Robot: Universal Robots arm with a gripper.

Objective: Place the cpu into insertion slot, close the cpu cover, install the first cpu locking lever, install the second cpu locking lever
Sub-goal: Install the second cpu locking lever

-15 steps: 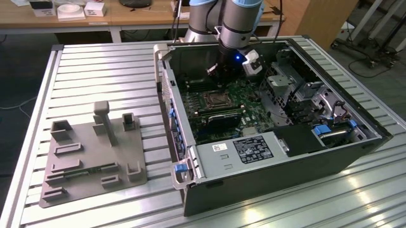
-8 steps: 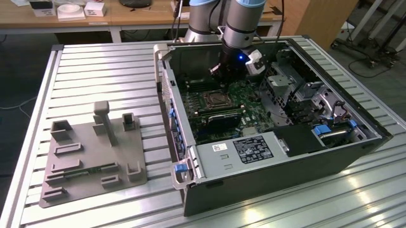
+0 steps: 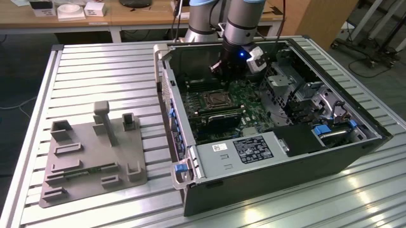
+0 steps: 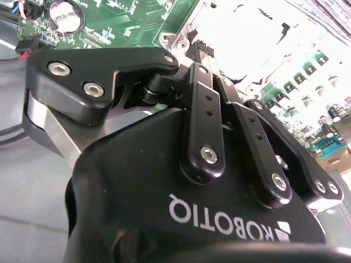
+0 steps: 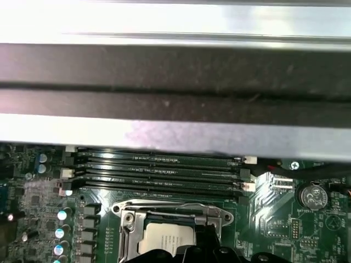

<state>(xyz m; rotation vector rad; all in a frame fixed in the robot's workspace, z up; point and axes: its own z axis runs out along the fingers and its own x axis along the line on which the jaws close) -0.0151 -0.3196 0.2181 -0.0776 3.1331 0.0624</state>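
Observation:
An open computer case lies on the table with the motherboard facing up. The insertion slot sits mid-board. In the first wrist view the cpu lies in it with its silver-grey top showing. The cpu cover, a silvery frame, lies flat around the chip. My gripper hangs inside the case just above the socket's far side. Its black fingertips reach the socket's edge. In the second wrist view the gripper has its finger links drawn together, with nothing seen between them.
Long black memory slots run beside the socket, and the case wall rises behind them. A coin battery sits on the board. A labelled grey box and a drive cage crowd the case. A grey fixture stands at the exterior view's left.

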